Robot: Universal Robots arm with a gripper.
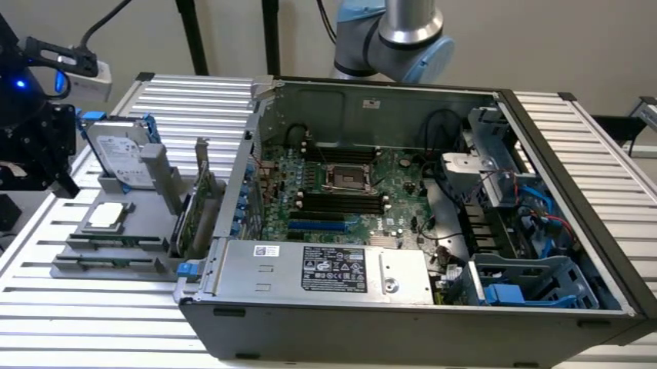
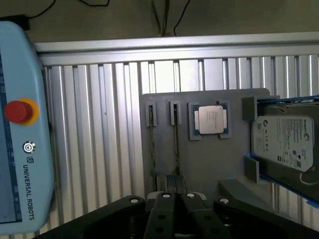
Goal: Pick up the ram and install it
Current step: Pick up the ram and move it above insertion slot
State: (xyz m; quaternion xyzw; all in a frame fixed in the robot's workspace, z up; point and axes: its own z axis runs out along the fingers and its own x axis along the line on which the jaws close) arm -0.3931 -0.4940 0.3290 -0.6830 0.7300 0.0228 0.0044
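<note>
Two ram sticks stand on edge in the narrow slots of a grey parts holder (image 2: pixel 209 164): one ram (image 2: pixel 175 144) and a second (image 2: pixel 152 144) beside it. In the exterior view the ram (image 1: pixel 115 241) shows as a thin green strip near the front of the holder (image 1: pixel 103 270). My gripper (image 2: pixel 174 195) is shut with its black fingers pressed together and nothing between them, hovering above the end of the ram slots. It appears as a black assembly, the gripper (image 1: pixel 46 165), at the exterior view's left, above the holder. The motherboard's black memory slots (image 1: pixel 339 201) lie inside the open computer case (image 1: pixel 575 154).
The holder also carries a square silver processor (image 2: pixel 209 120), a hard drive (image 2: pixel 284 144) in a blue bracket, and an upright expansion card (image 1: pixel 200 207). A teach pendant (image 2: pixel 20 129) with a red button lies on the ribbed table. A silver power supply (image 1: pixel 318 269) fills the case's front.
</note>
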